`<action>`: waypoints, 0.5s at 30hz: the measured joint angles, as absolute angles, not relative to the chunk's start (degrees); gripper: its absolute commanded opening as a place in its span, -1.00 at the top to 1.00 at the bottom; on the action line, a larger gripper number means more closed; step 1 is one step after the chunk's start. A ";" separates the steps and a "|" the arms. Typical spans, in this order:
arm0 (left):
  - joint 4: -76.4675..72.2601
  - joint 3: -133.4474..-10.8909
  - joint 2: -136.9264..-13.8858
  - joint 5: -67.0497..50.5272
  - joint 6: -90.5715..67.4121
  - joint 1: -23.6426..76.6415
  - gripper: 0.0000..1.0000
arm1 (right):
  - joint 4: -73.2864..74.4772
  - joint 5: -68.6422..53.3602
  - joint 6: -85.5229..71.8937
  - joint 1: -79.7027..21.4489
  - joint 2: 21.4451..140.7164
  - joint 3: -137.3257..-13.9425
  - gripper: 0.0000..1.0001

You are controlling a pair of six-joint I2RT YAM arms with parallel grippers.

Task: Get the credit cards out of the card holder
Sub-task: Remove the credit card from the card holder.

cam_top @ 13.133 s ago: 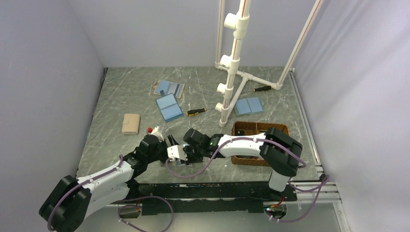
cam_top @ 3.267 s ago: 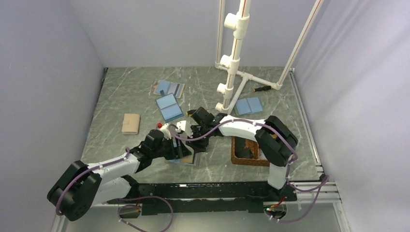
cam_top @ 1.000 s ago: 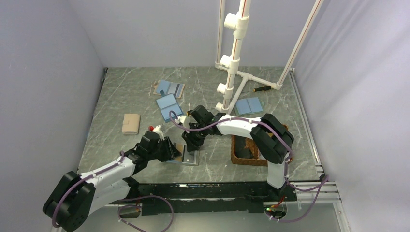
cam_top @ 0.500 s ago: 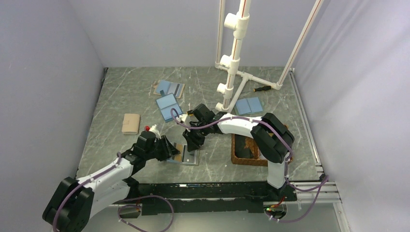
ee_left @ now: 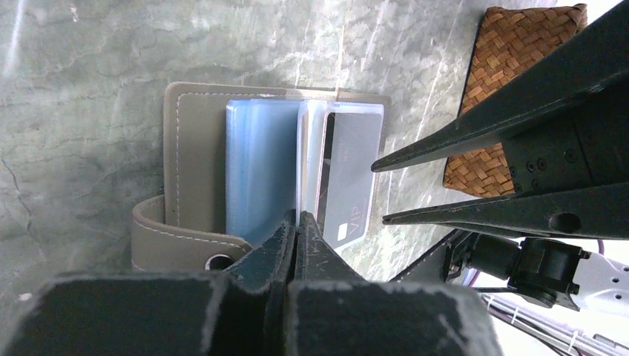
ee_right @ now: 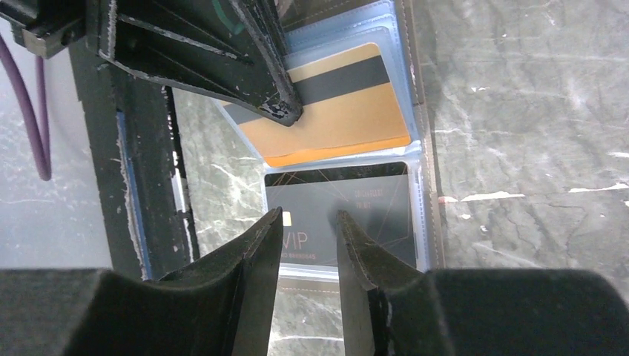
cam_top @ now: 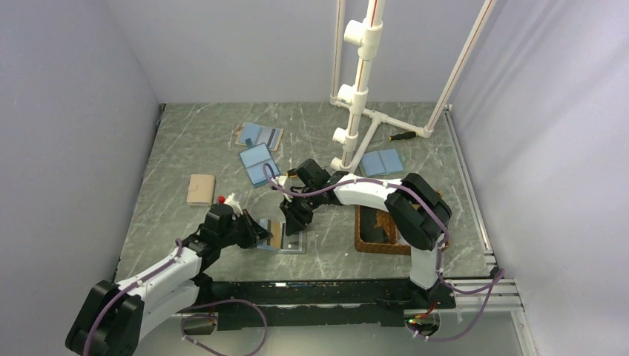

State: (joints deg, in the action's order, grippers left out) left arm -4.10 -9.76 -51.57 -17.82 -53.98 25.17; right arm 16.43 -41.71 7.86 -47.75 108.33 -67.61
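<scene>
Jaws of the left gripper point(ee_left: 297, 219) are pressed together with no gap. The tips are at the near edge of a clear sleeve leaf of the card holder point(ee_left: 193, 148); can't tell if the leaf is pinched. From the right wrist the same tips touch a gold card point(ee_right: 348, 111). Jaws of the right gripper point(ee_right: 309, 216) stand a narrow gap apart with nothing between them. They hang over a dark card point(ee_right: 363, 208) marked VIP.

Grey marble worktop point(cam_top: 193, 141), walled on three sides. White pipe stand point(cam_top: 359, 81) rises at far centre-right. Brown wicker tray point(ee_left: 519, 52) is near right, partly under the right arm.

The card holder lies open and flat at near centre, just left of the tray, with both grippers meeting over it. It has a tan cover with a snap tab, and blue and clear sleeves inside. The credit cards are both in the sleeves, side by side. The gold one has a black stripe and sits askew. The dark one lies square in its sleeve.

Three more open blue holders: two far left of the stand point(cam_top: 259, 165) point(cam_top: 261, 136), one right of it point(cam_top: 382, 162). A closed tan holder point(cam_top: 201, 189) lies left. A screwdriver point(cam_top: 397, 136) is far right.
</scene>
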 measured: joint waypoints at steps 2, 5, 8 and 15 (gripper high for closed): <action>-4.64 -9.34 -51.07 -18.20 -53.98 25.12 1.00 | 16.36 -42.61 7.27 -47.62 108.31 -67.61 0.29; -5.17 -8.08 -48.12 -18.24 -53.91 25.08 1.00 | 16.08 -44.03 6.33 -47.16 108.31 -67.61 0.29; -5.76 -6.00 -43.11 -18.17 -53.89 25.08 1.00 | 15.62 -45.54 5.30 -46.48 108.31 -67.61 0.28; -5.87 -3.73 -32.80 -18.26 -53.19 25.08 1.00 | 13.78 -49.04 3.14 -44.95 108.29 -67.53 0.27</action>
State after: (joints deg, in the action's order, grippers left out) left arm -5.87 -3.73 -32.80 -18.26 -53.19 25.08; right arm 13.78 -49.04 3.14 -44.95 108.29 -67.53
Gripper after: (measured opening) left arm 0.012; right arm 0.358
